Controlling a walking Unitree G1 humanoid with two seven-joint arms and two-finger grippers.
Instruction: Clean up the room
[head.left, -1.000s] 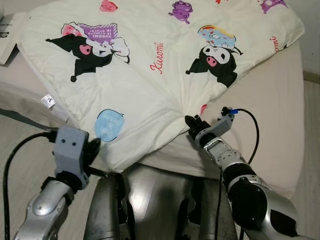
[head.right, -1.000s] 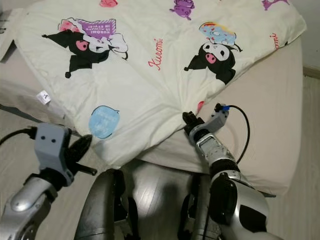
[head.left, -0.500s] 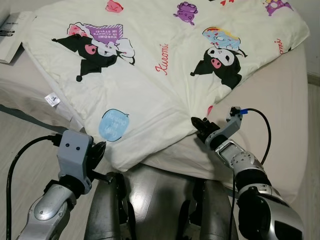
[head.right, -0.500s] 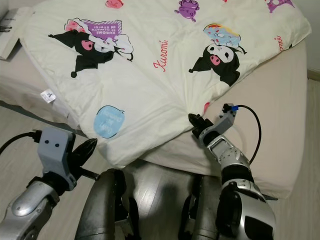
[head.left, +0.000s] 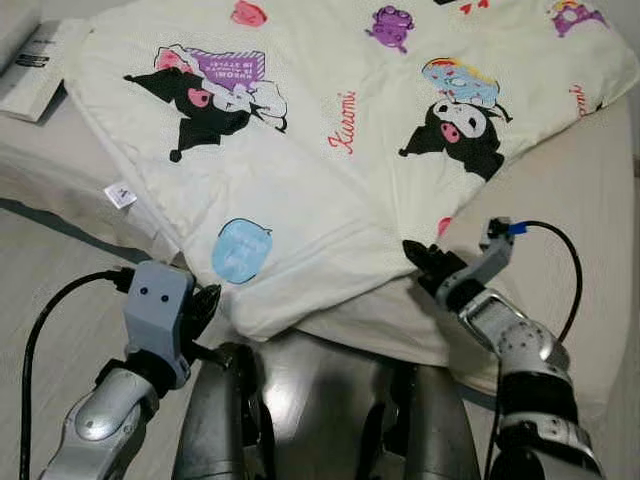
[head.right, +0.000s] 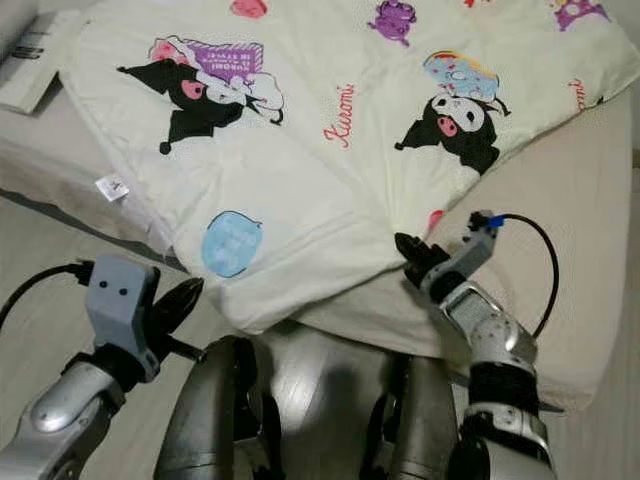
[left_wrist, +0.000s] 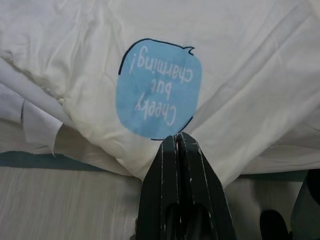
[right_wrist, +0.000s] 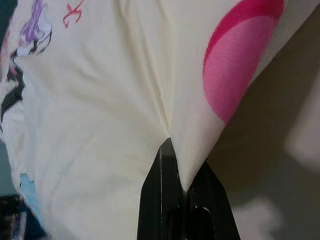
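Pinching a fold of the cream cartoon-print quilt (head.left: 330, 150), the right hand (head.left: 420, 262) sits at the quilt's near edge, right of centre, where the fabric gathers into radiating creases. In the right wrist view its black fingers (right_wrist: 165, 200) are pressed together with cloth drawn between them, next to a pink patch (right_wrist: 240, 60) of the print that is cut off by the picture's edge.

The quilt lies spread over the bed (head.left: 560, 210), covering most of it; its far side and right corner run out of view. Its near corner droops over the bed's near edge, hiding that part of the mattress. A blue speech-bubble print (head.left: 241, 251) sits close to that corner, and a small white tag (head.left: 120, 195) shows on the left edge.

The left hand (head.right: 185, 295) hangs low at the near left, above the floor (head.left: 50, 290), just short of the drooping corner. In the left wrist view its fingers (left_wrist: 170, 165) are together, their tips against or just before the quilt under the blue bubble; whether any cloth is caught cannot be told.

A white box (head.left: 35, 70) lies at the far left of the bed, partly cut off.
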